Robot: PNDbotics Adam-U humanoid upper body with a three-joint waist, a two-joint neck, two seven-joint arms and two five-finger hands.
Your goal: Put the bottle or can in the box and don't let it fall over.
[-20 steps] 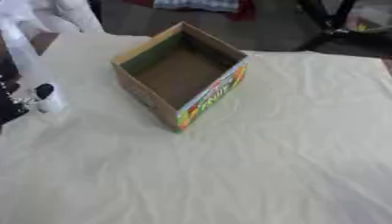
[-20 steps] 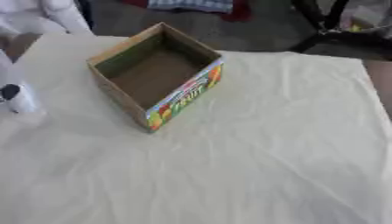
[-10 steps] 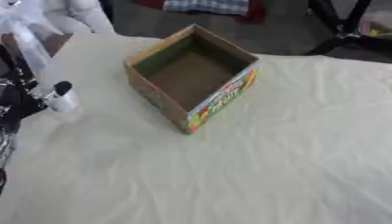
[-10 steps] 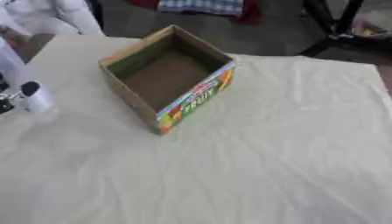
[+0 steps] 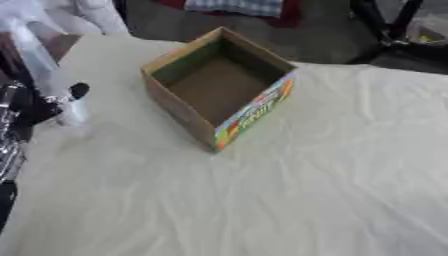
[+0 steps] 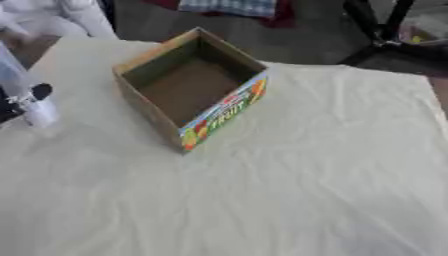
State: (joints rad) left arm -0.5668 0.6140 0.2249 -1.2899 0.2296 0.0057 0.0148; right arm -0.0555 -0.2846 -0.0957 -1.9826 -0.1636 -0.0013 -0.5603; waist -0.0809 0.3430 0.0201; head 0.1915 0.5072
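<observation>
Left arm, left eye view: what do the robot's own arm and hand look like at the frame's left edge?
Only the left hand and part of its arm show, at the left edge. The hand is black and blocky, blurred; below it the arm carries silver, shiny ribbed metal sections, with a black piece lower still. No cables or markings can be made out. The right arm is not in view.

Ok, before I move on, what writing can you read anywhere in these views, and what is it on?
"FRUIT", roughly: colourful print on the long side panel of the cardboard box; blurred, so the reading is uncertain.
Small white bottle or can at the table's left edge: no readable label.
Cream tablecloth: no text.
</observation>
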